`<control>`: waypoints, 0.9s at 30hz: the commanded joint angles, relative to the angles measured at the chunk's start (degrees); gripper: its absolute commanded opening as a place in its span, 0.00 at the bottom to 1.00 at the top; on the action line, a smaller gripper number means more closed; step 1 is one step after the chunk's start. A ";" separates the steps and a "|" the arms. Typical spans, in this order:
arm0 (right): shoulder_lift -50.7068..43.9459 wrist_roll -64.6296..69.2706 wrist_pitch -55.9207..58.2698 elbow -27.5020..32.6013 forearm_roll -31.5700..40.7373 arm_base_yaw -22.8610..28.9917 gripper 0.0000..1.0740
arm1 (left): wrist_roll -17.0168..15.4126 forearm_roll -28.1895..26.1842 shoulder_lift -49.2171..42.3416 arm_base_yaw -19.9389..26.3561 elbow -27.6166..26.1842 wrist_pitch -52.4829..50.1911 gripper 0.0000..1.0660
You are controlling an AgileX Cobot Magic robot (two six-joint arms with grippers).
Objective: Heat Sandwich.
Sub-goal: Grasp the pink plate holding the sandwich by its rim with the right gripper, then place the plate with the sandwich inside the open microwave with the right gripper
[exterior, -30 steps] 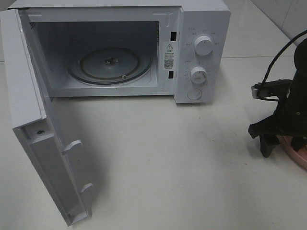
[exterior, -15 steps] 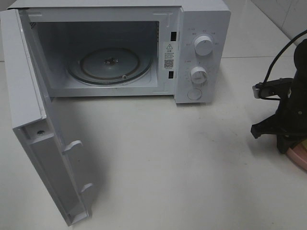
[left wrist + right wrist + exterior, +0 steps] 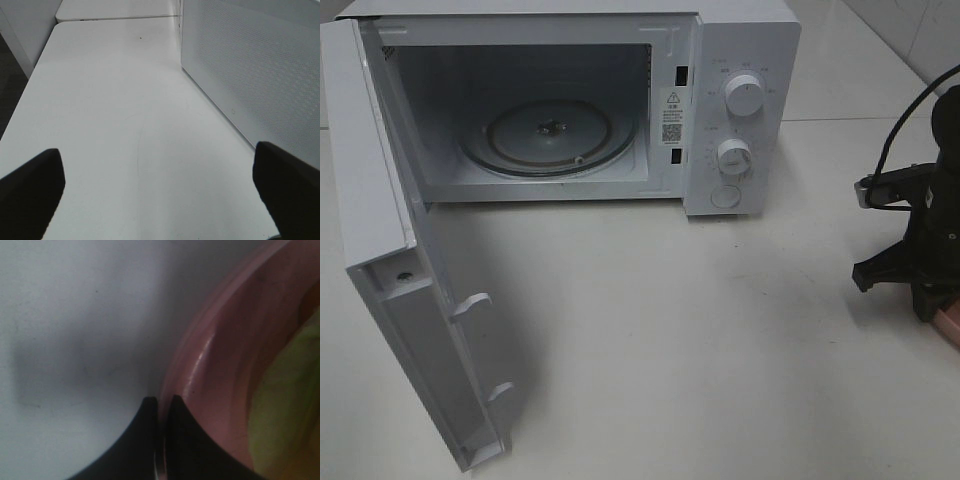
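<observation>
The sandwich (image 3: 285,405) shows only in the right wrist view, as a blurred yellow-green patch lying on the round pink plate (image 3: 220,365). My right gripper (image 3: 161,405) is shut on that plate's rim, one black fingertip on each side of it. In the high view the right gripper (image 3: 928,300) stands at the table's far right edge, with just a sliver of the plate (image 3: 952,325) beside it. My left gripper (image 3: 160,200) is open over bare table, with nothing between its fingers (image 3: 30,190).
A white microwave (image 3: 740,110) stands at the back with its door (image 3: 410,300) swung wide open to the left. Its glass turntable (image 3: 548,135) is bare. The microwave's side wall (image 3: 250,65) rises close by the left gripper.
The right gripper's jaws have closed onto the plate rim. Gripper and plate have shifted right, toward the frame's edge. The left arm has not moved.
</observation>
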 commanded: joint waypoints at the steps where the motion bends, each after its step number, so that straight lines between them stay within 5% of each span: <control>1: -0.06 1.66 1.66 -0.06 -0.06 -0.17 0.00 | -0.23 0.06 -1.55 -0.40 0.23 -0.23 0.92; 13: -1.95 10.89 6.13 -0.06 -10.49 6.93 0.00 | -0.23 0.06 -1.55 -0.40 0.23 -0.23 0.92; 27: -7.33 11.52 7.05 5.56 -10.08 7.85 0.00 | -0.23 0.06 -1.55 -0.40 0.23 -0.23 0.92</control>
